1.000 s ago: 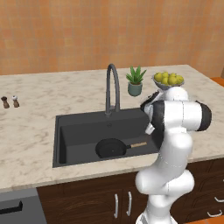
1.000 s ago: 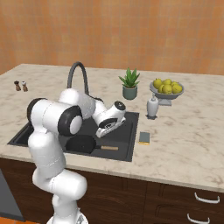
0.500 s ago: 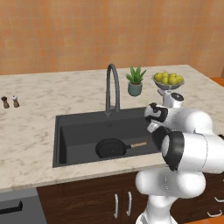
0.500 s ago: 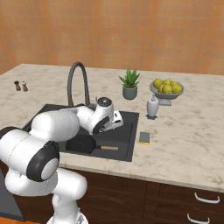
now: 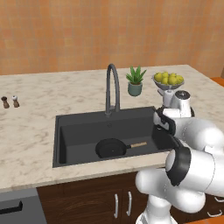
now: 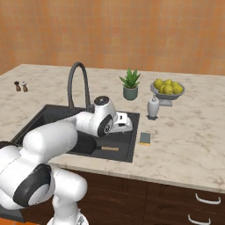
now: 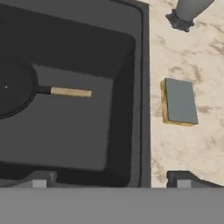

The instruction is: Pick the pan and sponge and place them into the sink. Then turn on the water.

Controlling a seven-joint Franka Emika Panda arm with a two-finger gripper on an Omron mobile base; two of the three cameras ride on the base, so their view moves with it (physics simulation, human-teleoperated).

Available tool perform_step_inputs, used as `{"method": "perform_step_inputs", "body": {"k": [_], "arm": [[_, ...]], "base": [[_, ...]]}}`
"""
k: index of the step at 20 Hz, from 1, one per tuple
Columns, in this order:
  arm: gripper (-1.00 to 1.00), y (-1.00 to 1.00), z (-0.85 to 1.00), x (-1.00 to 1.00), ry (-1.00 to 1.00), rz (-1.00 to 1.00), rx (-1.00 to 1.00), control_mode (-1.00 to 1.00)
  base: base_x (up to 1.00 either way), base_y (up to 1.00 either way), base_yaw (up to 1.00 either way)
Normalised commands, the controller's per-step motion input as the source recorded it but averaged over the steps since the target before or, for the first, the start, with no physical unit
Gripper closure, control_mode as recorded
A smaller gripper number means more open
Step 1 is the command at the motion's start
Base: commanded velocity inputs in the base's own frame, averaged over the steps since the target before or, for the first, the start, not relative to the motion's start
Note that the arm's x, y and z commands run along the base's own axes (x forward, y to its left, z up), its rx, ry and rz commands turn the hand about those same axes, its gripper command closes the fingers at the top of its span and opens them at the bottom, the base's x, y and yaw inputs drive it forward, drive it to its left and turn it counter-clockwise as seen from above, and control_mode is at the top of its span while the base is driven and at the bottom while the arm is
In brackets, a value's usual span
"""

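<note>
Fingers [image 7: 109, 178] stood spread wide with nothing between them, hanging over the right rim of the sink [image 7: 142, 131]. One tip sat above the basin, the other above the tabletop [image 7: 197, 144]. The sponge [image 7: 178, 102], a small yellow block with a grey-blue top layer, lay flat on the tabletop just beside that rim, apart from it. The pan [image 5: 112, 148], round and black with a slim pale wooden handle, rested on the sink floor. A grey bottle [image 6: 152, 107] stood beyond the sponge, leaving bare stone around it.
</note>
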Motion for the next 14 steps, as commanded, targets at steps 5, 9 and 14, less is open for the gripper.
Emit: {"method": "perform_step_inputs", "body": {"k": [5, 9, 14], "arm": [[-1.00, -0.93, 0.05, 0.08, -0.01, -0.11, 0.08, -1.00], [-1.00, -0.71, 0.02, 0.15, 0.00, -0.02, 0.14, -1.00], [-1.00, -0.45, 0.00, 0.15, 0.00, 0.00, 0.13, -1.00]], "base": [[0.00, 0.00, 0.00], [0.00, 0.00, 0.00], [0.00, 0.00, 0.00]]}}
